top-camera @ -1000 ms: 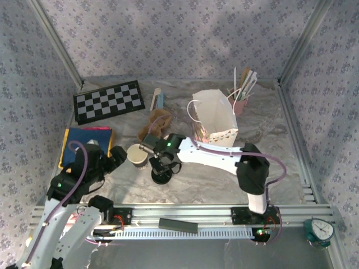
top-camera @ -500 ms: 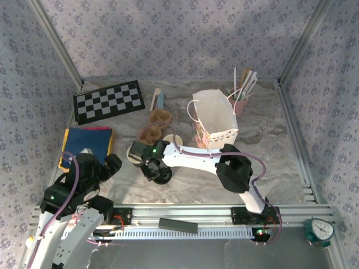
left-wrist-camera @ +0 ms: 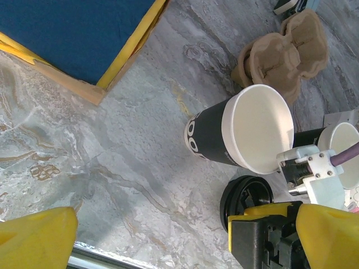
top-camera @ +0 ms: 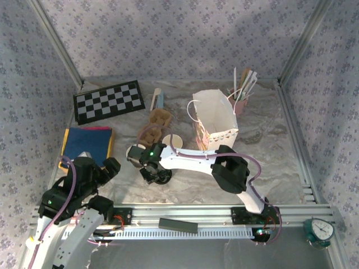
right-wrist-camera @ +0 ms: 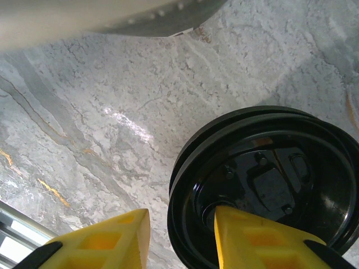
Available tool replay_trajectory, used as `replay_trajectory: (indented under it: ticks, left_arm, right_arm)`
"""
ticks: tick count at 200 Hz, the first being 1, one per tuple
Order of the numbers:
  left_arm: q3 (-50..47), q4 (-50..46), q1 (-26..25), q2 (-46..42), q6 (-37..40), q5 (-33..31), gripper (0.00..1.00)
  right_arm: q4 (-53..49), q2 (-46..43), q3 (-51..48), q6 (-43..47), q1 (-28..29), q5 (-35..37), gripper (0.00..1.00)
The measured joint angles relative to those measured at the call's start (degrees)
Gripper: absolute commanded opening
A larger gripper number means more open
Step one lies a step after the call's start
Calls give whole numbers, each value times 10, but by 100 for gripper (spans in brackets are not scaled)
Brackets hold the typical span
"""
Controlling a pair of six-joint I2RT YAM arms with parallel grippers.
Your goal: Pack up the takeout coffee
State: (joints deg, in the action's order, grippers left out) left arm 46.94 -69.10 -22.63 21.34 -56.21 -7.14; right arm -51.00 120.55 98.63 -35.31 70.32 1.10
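Takeout coffee (right-wrist-camera: 269,179) stands upright beside the right gripper, its lid lying on the worktop directly under the right fingers (right-wrist-camera: 241,232), half-spread astride the lid's rim.

Near left: left arm (top-camera: 61,204) folded, left gripper (left-wrist-camera: 182,241) jaws spread wide. Centre: right arm (top-camera: 190,159) reaches leftward, right gripper (right-wrist-camera: 182,235) pointing down, jaws partly apart.
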Motion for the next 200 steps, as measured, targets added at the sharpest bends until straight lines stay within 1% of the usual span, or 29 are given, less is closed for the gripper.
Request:
replay_trajectory:
  ticks: [36,85,153,200]
  left_arm:
    - [0,-2,0,0,0,0,100]
    - [0,-4,0,-6,-1,0,100]
    - [0,-4,0,-6,-3,0,100]
    - [0,-4,0,-6,-5,0,100]
  right_arm:
    - [0,0,0,0,2,2,34]
    - [9,0,-5,0,5,15,34]
    - [56,-38,-66,0,20,49,35]
    - [74,-46,-79,0,27,56,33]
